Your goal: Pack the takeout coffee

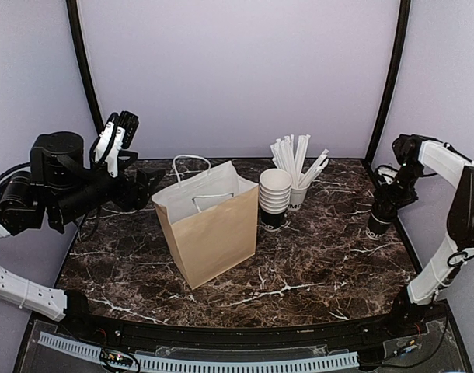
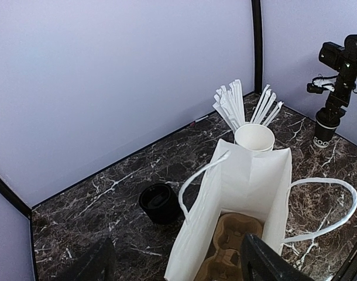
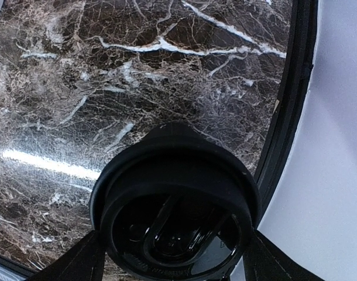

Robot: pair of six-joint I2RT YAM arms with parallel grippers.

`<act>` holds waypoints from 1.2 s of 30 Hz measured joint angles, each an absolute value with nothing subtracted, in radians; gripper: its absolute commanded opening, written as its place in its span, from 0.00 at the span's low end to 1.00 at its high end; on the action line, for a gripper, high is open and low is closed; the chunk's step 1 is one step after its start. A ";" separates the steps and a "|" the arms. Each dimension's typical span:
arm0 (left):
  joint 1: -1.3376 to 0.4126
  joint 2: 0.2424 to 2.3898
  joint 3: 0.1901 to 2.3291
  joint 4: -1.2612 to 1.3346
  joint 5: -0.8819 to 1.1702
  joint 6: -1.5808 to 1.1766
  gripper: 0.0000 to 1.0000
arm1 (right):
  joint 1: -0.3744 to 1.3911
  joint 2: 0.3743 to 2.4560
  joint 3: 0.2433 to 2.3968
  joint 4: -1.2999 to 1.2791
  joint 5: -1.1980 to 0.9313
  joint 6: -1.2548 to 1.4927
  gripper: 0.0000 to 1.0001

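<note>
The takeout coffee (image 3: 175, 205), a small black cup with a black lid, stands at the table's right edge (image 1: 374, 227). My right gripper (image 3: 174, 240) reaches down over it, a finger (image 3: 73, 263) at each side under the lid rim (image 1: 379, 211). A second lidded black cup (image 2: 161, 202) stands behind the brown paper bag (image 1: 210, 225). The bag is upright and open, with a cardboard cup carrier (image 2: 237, 246) at its bottom. My left gripper (image 1: 118, 134) hangs high at the far left, open and empty, looking down into the bag (image 2: 181, 266).
A pile of lidless black cups with white insides (image 1: 274, 198) stands right of the bag. Behind it is a white cup of wrapped straws (image 1: 297, 167). Purple walls close the back and sides. The bag's white handles (image 2: 325, 205) stick up.
</note>
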State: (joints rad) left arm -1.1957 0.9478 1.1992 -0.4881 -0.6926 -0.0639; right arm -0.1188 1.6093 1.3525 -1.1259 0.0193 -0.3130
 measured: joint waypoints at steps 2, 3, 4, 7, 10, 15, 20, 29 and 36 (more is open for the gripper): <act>-1.196 0.944 1.199 -0.484 -0.698 -0.064 0.77 | -0.119 1.615 1.360 -1.127 0.019 -0.312 0.75; -1.196 0.942 1.199 -0.483 -0.700 -0.064 0.77 | -0.119 1.618 1.363 -1.127 0.019 -0.313 0.73; -1.196 0.942 1.199 -0.481 -0.701 -0.064 0.77 | -0.119 1.619 1.364 -1.127 0.018 -0.313 0.71; -1.196 0.943 1.199 -0.479 -0.701 -0.063 0.78 | -0.119 1.620 1.365 -1.128 0.007 -0.317 0.68; -1.196 0.947 1.199 -0.474 -0.701 -0.058 0.79 | -0.119 1.619 1.365 -1.132 -0.023 -0.331 0.67; -1.189 0.966 1.199 -0.454 -0.701 -0.044 0.80 | -0.086 1.584 1.365 -1.158 -0.107 -0.402 0.70; -1.146 1.003 1.206 -0.435 -0.677 -0.032 0.80 | 0.133 1.457 1.357 -1.166 -0.169 -0.489 0.71; -1.045 1.079 1.258 -0.414 -0.576 -0.037 0.79 | 0.506 1.478 1.373 -1.237 -0.222 -0.625 0.71; -1.019 1.137 1.323 -0.417 -0.537 -0.065 0.79 | 0.738 1.504 1.378 -1.258 -0.171 -0.735 0.73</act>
State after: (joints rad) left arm -1.0191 1.1366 1.3231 -0.4171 -0.5373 -0.0650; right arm 0.7383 1.5036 1.3785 -1.2575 -0.1711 -0.7345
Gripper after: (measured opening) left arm 0.788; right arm 0.725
